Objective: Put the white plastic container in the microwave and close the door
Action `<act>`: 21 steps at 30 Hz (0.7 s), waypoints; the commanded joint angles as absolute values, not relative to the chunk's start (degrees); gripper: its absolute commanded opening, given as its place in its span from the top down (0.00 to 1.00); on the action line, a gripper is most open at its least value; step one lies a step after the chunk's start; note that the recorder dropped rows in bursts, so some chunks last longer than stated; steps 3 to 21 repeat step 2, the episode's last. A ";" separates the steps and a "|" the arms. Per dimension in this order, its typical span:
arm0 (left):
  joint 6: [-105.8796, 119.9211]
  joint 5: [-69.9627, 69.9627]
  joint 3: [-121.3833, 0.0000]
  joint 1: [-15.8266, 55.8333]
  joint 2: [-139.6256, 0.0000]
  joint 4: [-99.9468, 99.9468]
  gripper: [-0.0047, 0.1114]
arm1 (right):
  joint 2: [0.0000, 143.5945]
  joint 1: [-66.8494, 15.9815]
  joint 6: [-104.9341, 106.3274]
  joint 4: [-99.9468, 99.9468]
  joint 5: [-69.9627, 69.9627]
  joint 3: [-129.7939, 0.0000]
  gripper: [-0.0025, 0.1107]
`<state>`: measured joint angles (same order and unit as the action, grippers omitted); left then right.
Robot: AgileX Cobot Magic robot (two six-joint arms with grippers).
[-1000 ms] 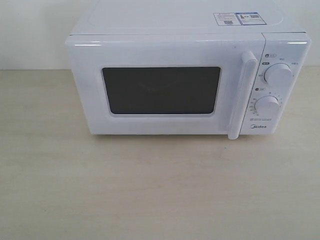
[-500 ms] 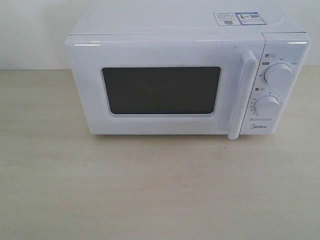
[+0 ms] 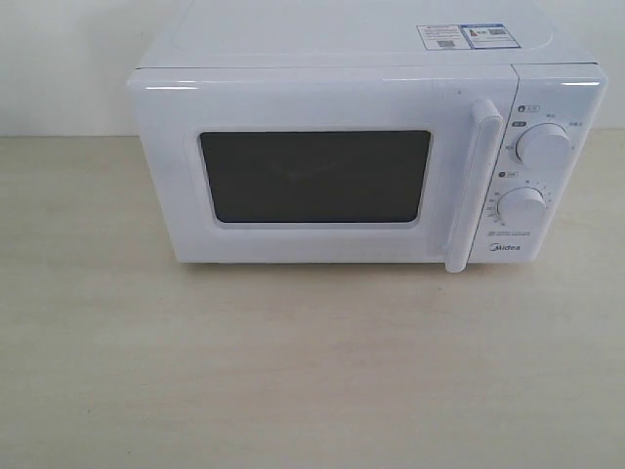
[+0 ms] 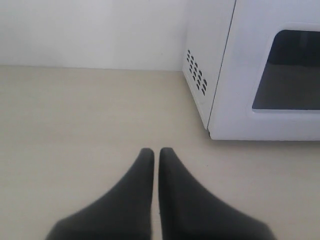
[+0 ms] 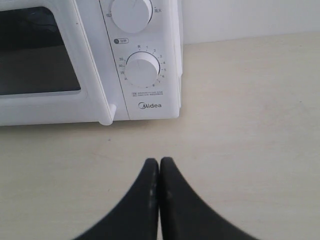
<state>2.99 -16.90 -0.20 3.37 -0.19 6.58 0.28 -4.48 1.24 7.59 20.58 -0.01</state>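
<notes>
In the exterior view the microwave [image 3: 352, 39] stands at the back of the pale table [image 3: 293, 371], just as it does in the frames from a second and half a second ago; nothing has shifted. Its door [image 3: 322, 106] is shut flush with the front. The dark window [image 3: 314, 177] faces the camera, and what lies behind the glass is too dim to make out. The upright bar handle [image 3: 473, 186] sits to the right of the window. Just beside it are two round dials [image 3: 544, 147], one above the other. Stickers [image 3: 467, 36] lie on the top panel. Neither arm shows in this view.

In the left wrist view the left claw [image 4: 155, 152] hangs over bare table, its two dark fingers drawn together with only a thin slit between them and nothing held. Ahead of it are the microwave's side wall with its vent holes [image 4: 197, 72] and a corner of the closed door.

In the right wrist view the right claw [image 5: 159, 162] has its fingers pressed together, empty, above the table. It is near the front of the control panel, and the Midea logo [image 5: 150, 105] shows under the lower dial.
</notes>
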 commanded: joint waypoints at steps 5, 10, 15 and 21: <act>2.61 -16.96 0.00 3.25 0.00 7.08 0.92 | 0.00 -4.54 1.40 7.09 20.38 0.00 0.98; 2.61 -16.96 0.00 3.25 0.00 7.08 0.92 | 0.00 -4.54 1.40 7.09 20.38 0.00 0.98; 2.61 -16.96 0.00 3.25 0.00 7.08 0.92 | 0.00 -4.54 1.40 7.09 20.38 0.00 0.98; 2.61 -16.96 0.00 3.25 0.00 7.08 0.92 | 0.00 -4.54 1.40 7.09 20.38 0.00 0.98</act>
